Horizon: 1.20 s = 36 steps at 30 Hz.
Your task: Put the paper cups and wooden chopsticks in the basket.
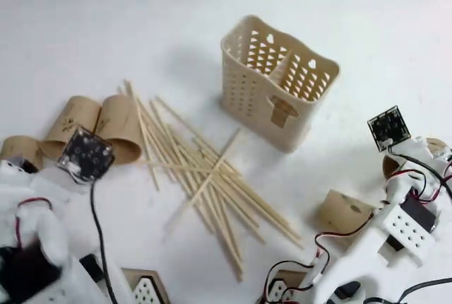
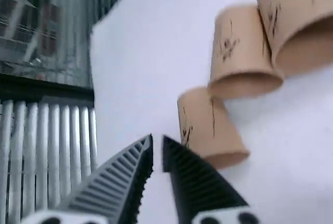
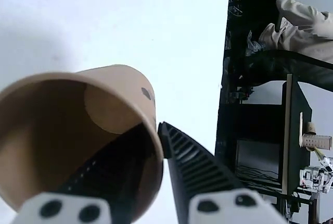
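Paper cup (image 3: 57, 125) pinched at its rim by the right gripper (image 3: 153, 130), one finger inside, one outside; it looks light and easily crushed, so a gentle rim hold suits. Four other cups (image 1: 120, 127) lie on their sides beside the scattered chopsticks (image 1: 205, 170), thin, stiff, likely to roll. Behind them the basket (image 1: 247, 92) stands upright. Near the cups the left gripper (image 2: 157, 153) hovers nearly closed, empty

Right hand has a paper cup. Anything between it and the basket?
Nothing visible. The right hand pinches the paper cup by its wall; bare table runs from there to the basket. The wooden chopsticks lie off that line.
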Each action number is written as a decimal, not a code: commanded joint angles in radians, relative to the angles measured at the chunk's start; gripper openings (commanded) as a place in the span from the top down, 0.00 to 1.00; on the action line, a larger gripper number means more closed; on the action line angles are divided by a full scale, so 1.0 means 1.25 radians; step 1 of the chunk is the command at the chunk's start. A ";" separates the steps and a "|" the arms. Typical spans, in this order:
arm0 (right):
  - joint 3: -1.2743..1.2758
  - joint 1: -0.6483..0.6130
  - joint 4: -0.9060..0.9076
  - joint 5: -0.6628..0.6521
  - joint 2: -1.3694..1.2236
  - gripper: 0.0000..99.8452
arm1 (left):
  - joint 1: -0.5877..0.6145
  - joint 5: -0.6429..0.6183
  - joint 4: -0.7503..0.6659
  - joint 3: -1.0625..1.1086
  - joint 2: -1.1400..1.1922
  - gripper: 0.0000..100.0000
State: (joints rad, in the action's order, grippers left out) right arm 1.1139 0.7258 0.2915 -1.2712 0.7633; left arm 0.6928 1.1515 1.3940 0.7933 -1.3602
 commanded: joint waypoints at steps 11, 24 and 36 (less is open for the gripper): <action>-0.018 -0.003 -0.010 0.004 0.010 0.98 | 0.269 0.417 -0.276 0.173 0.153 0.72; -0.018 0.003 0.018 0.002 0.017 0.98 | 0.258 0.415 -0.853 0.517 0.253 0.72; -0.018 0.003 0.024 0.002 0.017 0.98 | 0.148 0.265 -1.027 0.643 0.253 0.92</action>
State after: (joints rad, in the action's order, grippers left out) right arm 1.1139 0.7258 0.3161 -1.2712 0.7633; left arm 0.9337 1.4047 0.1450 1.6034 -1.0426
